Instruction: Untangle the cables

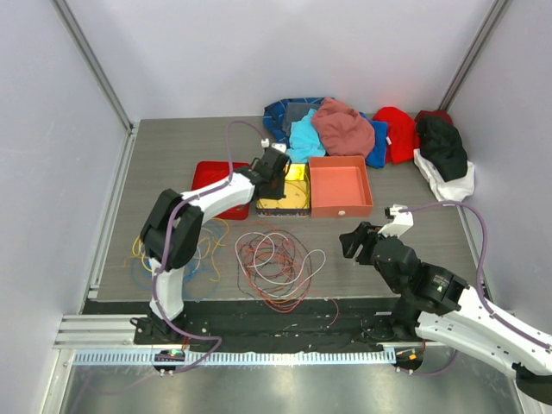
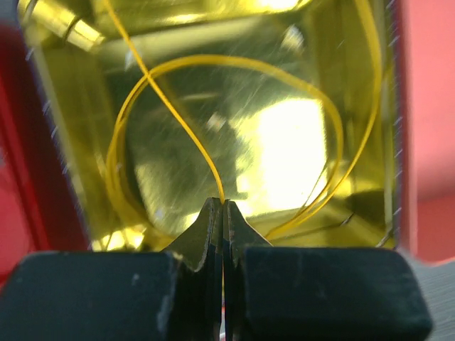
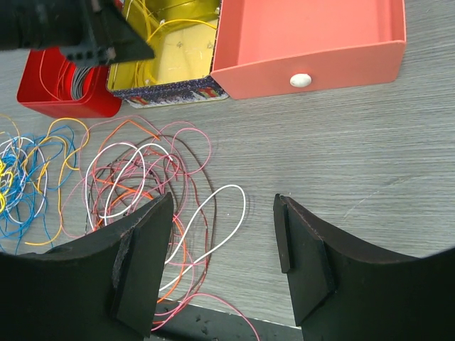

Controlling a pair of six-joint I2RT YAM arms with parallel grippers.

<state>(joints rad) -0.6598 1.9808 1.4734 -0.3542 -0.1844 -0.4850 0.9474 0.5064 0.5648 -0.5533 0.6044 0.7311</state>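
one yellow wire [image 2: 178, 121] is pinched between the closed fingertips of the left gripper [image 2: 223, 204], directly above the yellow tray [image 2: 284, 135], where the rest of that wire lies in loose loops. the right gripper [image 3: 224, 202] hangs over the near right part of the tabletop [image 1: 172, 155], jaws apart with nothing between them. the other cables [image 1: 276, 259] lie in a loose heap by the middle of the tabletop's near edge. a smaller blue-and-yellow cluster [image 3: 28, 185] sits toward the near left corner.

handling, as a judgement: each wire is very light, thin and limp, with enough spring to stay coiled. it probably slips through a slack grip and drags its neighbours when pulled. take hold at a free end or an outer loop clear of crossings, such as the white loop [image 3: 240, 193] on the heap's right fringe. lift slowly.
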